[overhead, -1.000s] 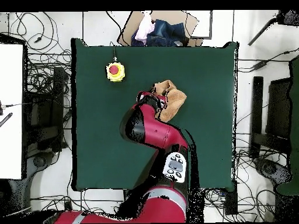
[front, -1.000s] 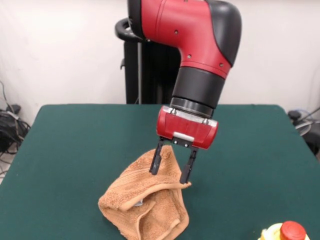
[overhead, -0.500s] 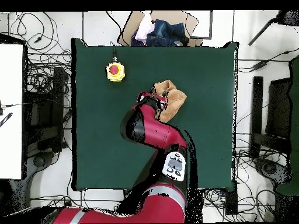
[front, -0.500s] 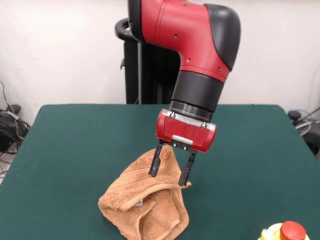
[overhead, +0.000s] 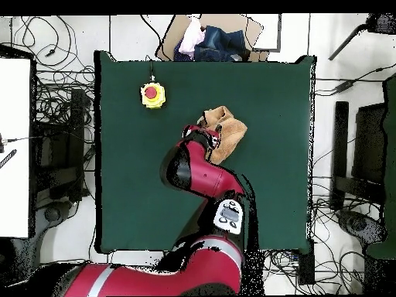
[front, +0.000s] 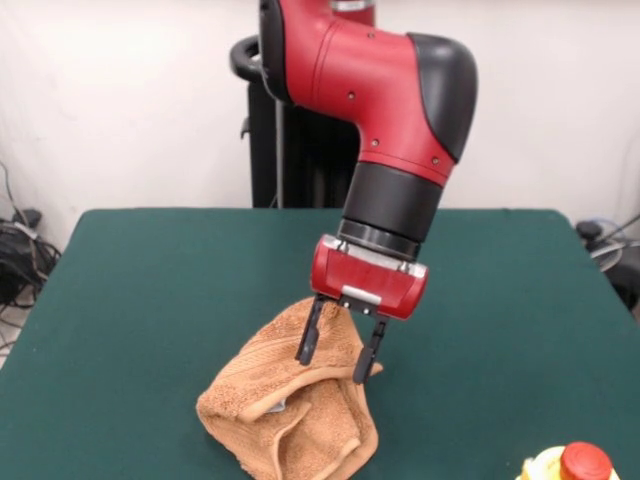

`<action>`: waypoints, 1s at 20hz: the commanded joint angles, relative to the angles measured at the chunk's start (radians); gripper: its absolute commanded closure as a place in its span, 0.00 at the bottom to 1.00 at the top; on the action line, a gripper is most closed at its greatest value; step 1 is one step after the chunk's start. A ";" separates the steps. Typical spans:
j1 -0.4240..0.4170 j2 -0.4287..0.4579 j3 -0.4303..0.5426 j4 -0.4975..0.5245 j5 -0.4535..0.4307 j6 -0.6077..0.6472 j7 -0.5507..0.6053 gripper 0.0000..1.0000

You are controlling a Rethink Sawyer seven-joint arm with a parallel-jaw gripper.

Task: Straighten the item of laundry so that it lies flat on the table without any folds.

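Your towel [front: 290, 410] sits in a soft, bunched-up heap right under the gripper [front: 335, 354], and its highest fold is still below the two open fingers, which do not squeeze it. It looks light and floppy, so it will likely sag and slide when you lift it; take hold of a hemmed edge or corner, not the thick middle. The green table [front: 150, 290] spreads wide on every side of the gripper, and a red and yellow button [front: 570, 465] sits well apart from it.

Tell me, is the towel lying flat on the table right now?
No, the towel sits bunched in a folded heap on the table.
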 commanded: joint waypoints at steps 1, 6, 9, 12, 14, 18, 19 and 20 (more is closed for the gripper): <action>0.011 0.052 0.064 0.025 0.062 -0.069 0.280 0.00; 0.007 0.065 0.071 0.026 0.064 -0.092 0.284 0.00; 0.003 0.072 0.077 0.023 0.062 -0.102 0.285 0.00; 0.004 0.084 0.078 0.016 0.067 -0.115 0.285 0.00; 0.002 0.093 0.080 0.009 0.068 -0.122 0.284 0.00; 0.002 0.100 0.080 0.005 0.072 -0.131 0.281 0.00; 0.002 0.104 0.080 0.003 0.072 -0.135 0.280 0.00; 0.000 0.109 0.082 0.001 0.071 -0.140 0.281 0.00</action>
